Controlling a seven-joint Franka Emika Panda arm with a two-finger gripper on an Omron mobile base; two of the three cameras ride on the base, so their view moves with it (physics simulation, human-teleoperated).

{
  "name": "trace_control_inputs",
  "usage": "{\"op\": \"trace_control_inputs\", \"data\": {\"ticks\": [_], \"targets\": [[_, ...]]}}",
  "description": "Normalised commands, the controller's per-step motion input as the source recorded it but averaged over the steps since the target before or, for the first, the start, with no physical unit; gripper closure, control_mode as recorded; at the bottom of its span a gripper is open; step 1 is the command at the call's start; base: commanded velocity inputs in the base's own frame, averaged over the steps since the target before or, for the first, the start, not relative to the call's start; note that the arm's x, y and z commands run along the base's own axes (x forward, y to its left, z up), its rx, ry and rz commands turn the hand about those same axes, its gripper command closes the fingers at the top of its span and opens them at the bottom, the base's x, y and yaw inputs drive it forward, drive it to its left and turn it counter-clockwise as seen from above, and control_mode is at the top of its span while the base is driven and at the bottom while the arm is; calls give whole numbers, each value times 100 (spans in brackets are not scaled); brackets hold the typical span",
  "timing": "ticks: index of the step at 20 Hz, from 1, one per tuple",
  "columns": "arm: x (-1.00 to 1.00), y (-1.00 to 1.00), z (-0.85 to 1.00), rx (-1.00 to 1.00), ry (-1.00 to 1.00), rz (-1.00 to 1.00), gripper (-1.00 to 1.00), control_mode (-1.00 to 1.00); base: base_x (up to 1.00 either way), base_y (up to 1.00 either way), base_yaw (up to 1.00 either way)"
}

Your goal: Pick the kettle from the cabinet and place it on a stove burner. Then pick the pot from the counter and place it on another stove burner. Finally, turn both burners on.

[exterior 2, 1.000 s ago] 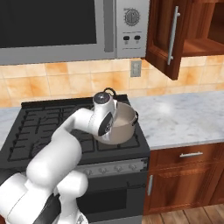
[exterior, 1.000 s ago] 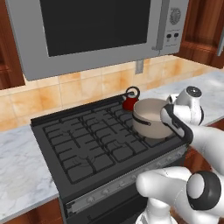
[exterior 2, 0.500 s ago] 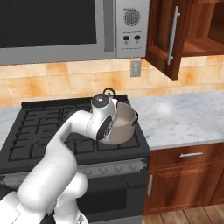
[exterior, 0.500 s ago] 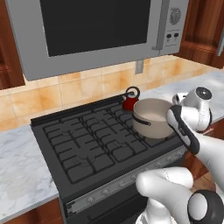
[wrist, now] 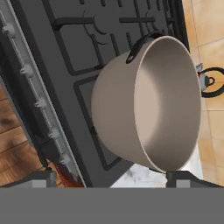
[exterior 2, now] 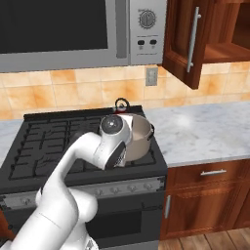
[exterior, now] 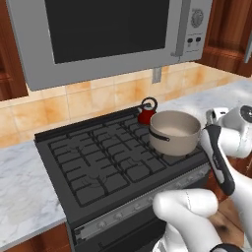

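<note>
pot (exterior: 174, 132) on front right burner of stove (exterior: 98, 162), kettle (exterior: 146, 111) just behind it. gripper (wrist: 109, 178) fingers spread wide, empty, near the pot.

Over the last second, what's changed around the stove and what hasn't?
The arm's hand has drawn back from the pot, toward the stove's front right; the gripper is open and holds nothing. The pot sits on the front right burner and the kettle behind it, both unmoved. The cabinet door stays open.

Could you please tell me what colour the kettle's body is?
The kettle is dark red with a black handle, clearest in the left base view.
</note>
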Motion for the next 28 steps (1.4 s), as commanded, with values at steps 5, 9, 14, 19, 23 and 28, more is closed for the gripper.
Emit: {"op": "trace_control_inputs", "data": {"ticks": [5,9,14,19,23,28], "targets": [[-45,-2,-3,3,-2,0,-100,-100,0,0,0],[-53,-12,-4,10,-2,0,-100,-100,0,0,0],[-50,-14,-2,10,-6,0,-100,-100,0,0,0],[-45,-12,-9,11,-3,0,-100,-100,0,0,0],[-30,-4,-22,13,0,0,-100,-100,0,0,0],[-5,0,-40,17,0,-2,-100,-100,0,0,0]]}}
